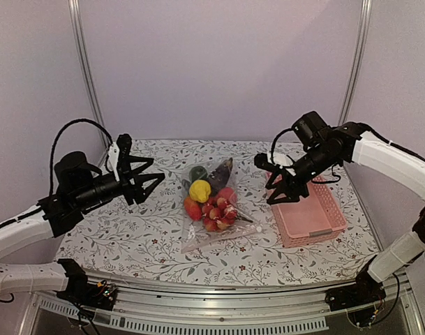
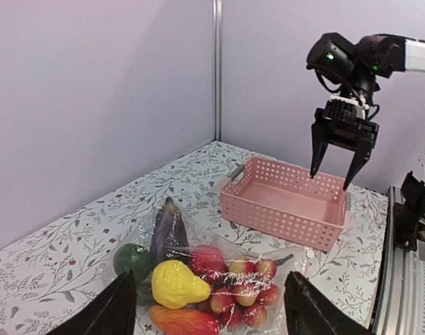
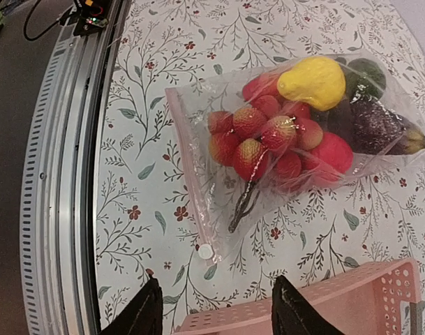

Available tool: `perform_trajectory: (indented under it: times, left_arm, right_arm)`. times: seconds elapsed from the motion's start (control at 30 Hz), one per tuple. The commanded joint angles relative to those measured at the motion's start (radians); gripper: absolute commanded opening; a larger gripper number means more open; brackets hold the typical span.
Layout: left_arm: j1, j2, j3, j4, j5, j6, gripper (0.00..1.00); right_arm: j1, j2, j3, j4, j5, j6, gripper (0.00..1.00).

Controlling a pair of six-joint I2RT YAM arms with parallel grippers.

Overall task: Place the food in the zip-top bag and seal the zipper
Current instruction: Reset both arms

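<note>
The clear zip-top bag (image 1: 215,209) lies flat in the middle of the table with the food inside: a yellow pear (image 1: 199,190), a dark green piece (image 1: 197,172), a dark eggplant (image 1: 221,172), an orange-red piece (image 1: 192,208) and several small red fruits (image 1: 218,213). The zipper (image 3: 189,176) runs along the bag's near edge, with a white slider (image 3: 206,251) at its end. My left gripper (image 1: 151,183) is open and empty, raised left of the bag. My right gripper (image 1: 276,184) is open and empty, above the pink basket's left edge. The bag also shows in the left wrist view (image 2: 205,279).
A pink slotted basket (image 1: 310,216) stands empty right of the bag. The table's metal front rail (image 1: 219,307) runs along the near edge. Walls and corner posts close off the back and sides.
</note>
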Motion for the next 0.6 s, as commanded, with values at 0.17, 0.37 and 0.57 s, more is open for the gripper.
perform_trajectory:
  times: [0.17, 0.37, 0.57]
  left_arm:
    - [0.014, 0.117, 0.337, -0.385, -0.668, 0.005, 0.86]
    - [0.05, 0.252, 0.545, -0.501, -0.719, -0.053, 1.0]
    - [0.086, 0.306, 0.52, -0.466, -0.691, -0.14, 1.0]
  right_arm:
    - [-0.352, -0.178, -0.017, 0.369, 0.004, 0.352, 0.98]
    - [-0.536, -0.238, -0.1, 0.647, 0.159, 0.733, 0.99]
    - [-0.535, -0.292, -0.2, 0.732, 0.206, 0.749, 0.99]
